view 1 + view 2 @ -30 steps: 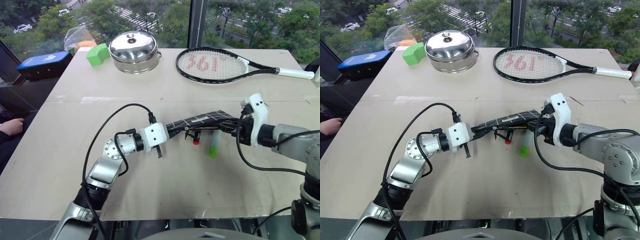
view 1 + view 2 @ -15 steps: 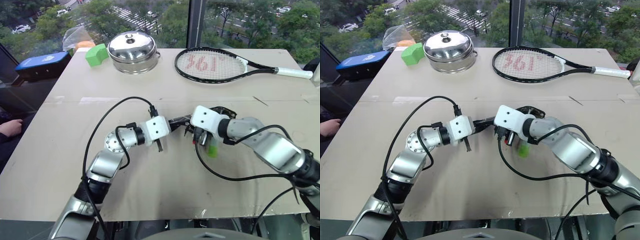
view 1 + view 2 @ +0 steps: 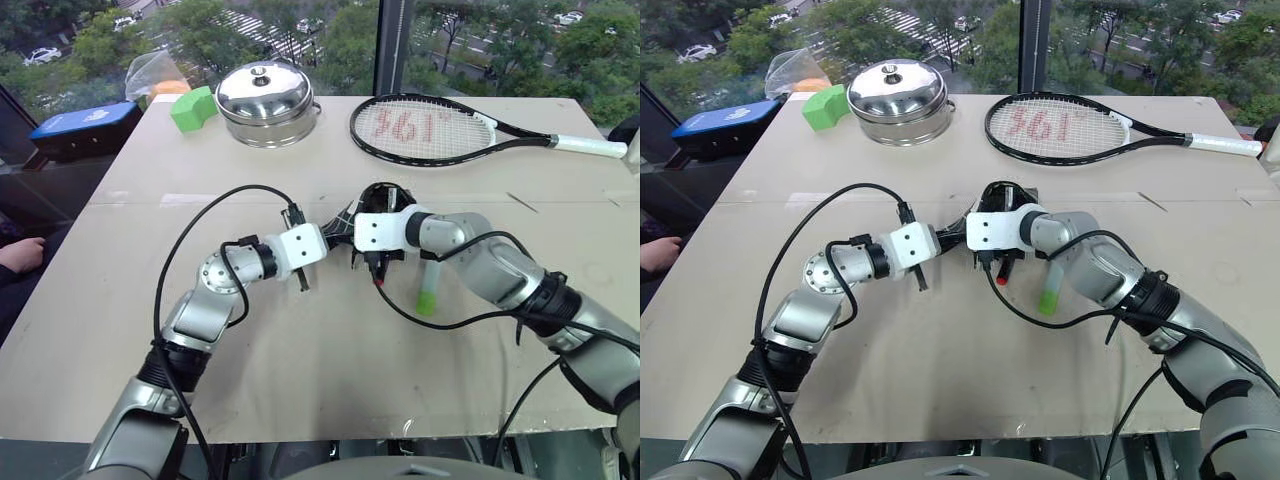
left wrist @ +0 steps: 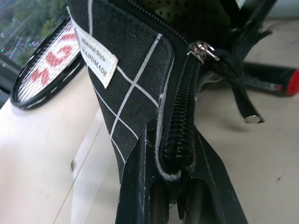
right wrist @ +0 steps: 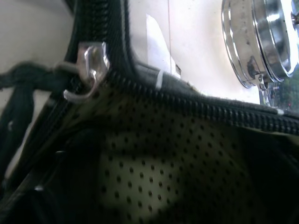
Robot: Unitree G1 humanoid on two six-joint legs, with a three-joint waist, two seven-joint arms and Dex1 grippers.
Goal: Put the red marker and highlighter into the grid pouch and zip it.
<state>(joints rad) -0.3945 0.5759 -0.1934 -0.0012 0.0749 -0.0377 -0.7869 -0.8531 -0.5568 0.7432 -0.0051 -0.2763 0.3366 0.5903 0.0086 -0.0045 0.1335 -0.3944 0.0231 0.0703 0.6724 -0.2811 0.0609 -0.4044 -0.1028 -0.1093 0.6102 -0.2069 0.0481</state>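
Pouch pinched mid-tabletop, pens lying outside

Broad bare tabletop toward the near edge; racket, steel pot and green block along the far edge. Grid pouch lifted at centre, zipper open. Left tool clamped on pouch corner. Right tool at pouch mouth, spread cannot tell. Highlighter and red marker just beside, on the tabletop.

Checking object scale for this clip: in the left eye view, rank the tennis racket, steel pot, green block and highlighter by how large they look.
1. tennis racket
2. steel pot
3. green block
4. highlighter
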